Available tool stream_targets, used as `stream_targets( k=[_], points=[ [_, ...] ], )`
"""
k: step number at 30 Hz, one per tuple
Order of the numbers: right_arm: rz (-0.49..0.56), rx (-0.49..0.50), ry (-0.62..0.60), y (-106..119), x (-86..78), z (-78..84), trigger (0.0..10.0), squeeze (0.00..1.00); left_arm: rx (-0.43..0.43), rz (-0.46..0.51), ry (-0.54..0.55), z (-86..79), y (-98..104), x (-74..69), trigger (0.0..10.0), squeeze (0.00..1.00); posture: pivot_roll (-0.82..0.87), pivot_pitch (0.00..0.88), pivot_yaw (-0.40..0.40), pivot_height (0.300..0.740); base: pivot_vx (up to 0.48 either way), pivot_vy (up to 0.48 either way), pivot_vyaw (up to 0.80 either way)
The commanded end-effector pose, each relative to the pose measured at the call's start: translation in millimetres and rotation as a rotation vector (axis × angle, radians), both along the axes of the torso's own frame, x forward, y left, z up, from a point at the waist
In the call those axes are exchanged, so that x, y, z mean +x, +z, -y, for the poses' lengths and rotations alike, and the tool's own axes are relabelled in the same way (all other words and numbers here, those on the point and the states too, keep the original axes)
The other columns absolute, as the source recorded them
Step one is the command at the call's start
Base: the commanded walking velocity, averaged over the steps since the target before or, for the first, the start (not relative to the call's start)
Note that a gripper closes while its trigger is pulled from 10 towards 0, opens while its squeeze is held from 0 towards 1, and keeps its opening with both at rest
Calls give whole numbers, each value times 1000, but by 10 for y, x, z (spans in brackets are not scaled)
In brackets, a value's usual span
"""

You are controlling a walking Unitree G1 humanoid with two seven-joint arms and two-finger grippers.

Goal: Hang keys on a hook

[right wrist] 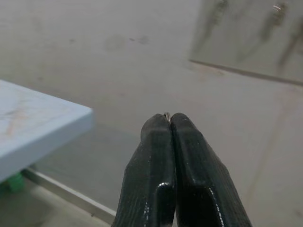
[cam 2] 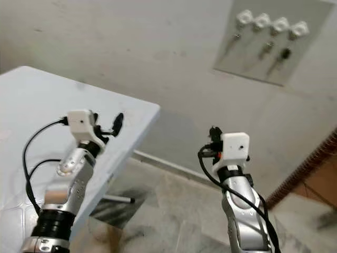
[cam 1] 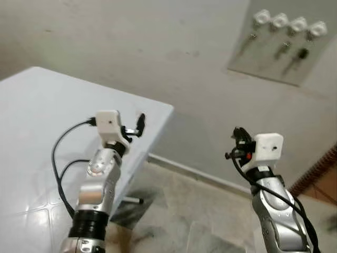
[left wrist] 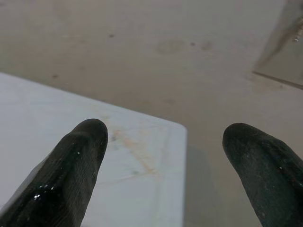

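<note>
Two pressed-together fingers of the right gripper (right wrist: 169,119) pinch a key ring (right wrist: 166,114), barely visible, orientation unclear; left gripper (left wrist: 163,137) spread above the table (cam 1: 31,116).

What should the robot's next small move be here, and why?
Probably raise the right gripper up toward the hook board on the wall. Its fingers are pinched together with a sliver of metal, likely a key ring, between the tips, and the board sits well above it. Three hooks carry keys; the second hook from the left looks free.
</note>
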State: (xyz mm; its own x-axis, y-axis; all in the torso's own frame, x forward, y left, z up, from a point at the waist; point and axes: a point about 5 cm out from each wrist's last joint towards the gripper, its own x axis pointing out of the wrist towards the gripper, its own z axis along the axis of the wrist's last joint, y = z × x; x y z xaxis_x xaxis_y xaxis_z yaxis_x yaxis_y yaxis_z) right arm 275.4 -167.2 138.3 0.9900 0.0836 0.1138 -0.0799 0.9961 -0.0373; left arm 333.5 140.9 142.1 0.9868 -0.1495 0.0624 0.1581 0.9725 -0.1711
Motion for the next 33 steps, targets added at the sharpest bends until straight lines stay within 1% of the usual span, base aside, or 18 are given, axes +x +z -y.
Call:
stream_targets(
  k=[1,4,6,11,13,16,17,24,31,33],
  points=[
    [21,-11,-10,61,8,34,10000,0,4,7,-25,96,25,21,10000,0,94,0,-26,740,0,0,-781],
    [23,-10,-12,65,8,33,10000,0,6,9,-28,103,35,31,10000,0,93,0,-25,740,0,0,-781],
    [23,-8,-14,66,5,26,10000,0,33,67,-44,136,91,25,10000,0,92,1,-24,740,0,0,-781],
    [27,5,-16,70,-3,20,10000,0,2,47,-61,193,85,20,10000,0,92,16,-24,740,0,0,-781],
    [32,15,-23,82,-9,22,10000,0,-5,46,-81,239,81,3,10000,0,91,29,-22,740,0,0,0],
    [29,24,-36,83,-5,32,10000,0,4,47,-91,252,76,-7,10000,0,91,33,-21,740,0,0,0],
    [26,15,-43,77,-4,38,10000,0,12,45,-87,245,67,-9,10000,0,90,37,-20,740,0,0,0],
    [7,48,-73,60,-6,59,10000,0,-4,22,-85,206,72,20,10000,0,94,49,-19,740,0,0,0],
    [17,67,-68,87,1,43,10000,0,-13,31,-137,223,111,23,10000,0,94,54,-15,740,0,0,0],
    [18,87,-61,88,-9,28,10000,0,-15,41,-148,226,123,13,10000,0,95,55,-14,740,323,0,0]
  ],
)
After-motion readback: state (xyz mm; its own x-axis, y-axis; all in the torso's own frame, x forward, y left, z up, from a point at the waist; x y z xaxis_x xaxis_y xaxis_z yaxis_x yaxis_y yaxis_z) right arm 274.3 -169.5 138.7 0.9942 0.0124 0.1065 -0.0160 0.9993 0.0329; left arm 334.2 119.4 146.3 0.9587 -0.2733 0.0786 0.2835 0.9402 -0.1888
